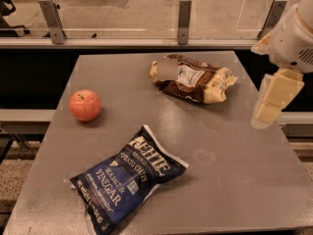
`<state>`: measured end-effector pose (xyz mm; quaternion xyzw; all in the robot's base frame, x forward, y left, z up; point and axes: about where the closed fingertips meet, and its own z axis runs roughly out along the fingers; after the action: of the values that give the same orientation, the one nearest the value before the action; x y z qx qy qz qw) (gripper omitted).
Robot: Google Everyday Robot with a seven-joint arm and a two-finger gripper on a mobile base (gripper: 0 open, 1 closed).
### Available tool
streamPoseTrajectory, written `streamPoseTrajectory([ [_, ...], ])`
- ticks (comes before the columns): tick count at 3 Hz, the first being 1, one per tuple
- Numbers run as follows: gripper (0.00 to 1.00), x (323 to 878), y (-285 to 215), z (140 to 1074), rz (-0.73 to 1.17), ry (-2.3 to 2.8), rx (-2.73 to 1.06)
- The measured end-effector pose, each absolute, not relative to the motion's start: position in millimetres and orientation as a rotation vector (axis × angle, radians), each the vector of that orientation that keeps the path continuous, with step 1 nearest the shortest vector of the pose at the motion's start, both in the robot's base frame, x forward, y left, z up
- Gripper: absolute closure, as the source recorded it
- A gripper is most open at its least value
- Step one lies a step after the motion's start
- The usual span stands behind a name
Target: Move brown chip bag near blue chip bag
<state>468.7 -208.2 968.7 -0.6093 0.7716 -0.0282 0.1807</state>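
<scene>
On the grey table (234, 180) the brown chip bag (195, 80) lies far, well apart from the near blue chip bag (128, 182). The gripper (272, 99) hangs at the right edge, and it is fully open. We should centre over the brown bag and pinch a raised crease.

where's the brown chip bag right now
The brown bag lies at the far side of the table, right of centre, beyond the blue bag; the end effector hangs to its right, apart from it.

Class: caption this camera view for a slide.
Cream gripper hangs by grey table, right of wrinkly brown-and-cream chip bag; flat navy Kettle chip bag lies nearer the camera.
</scene>
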Motion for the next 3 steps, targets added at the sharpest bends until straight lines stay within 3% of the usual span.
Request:
streamPoseTrajectory([
  [3, 0.00, 557.7, -179.9, 908.8, -0.125, 2.128, -1.716],
])
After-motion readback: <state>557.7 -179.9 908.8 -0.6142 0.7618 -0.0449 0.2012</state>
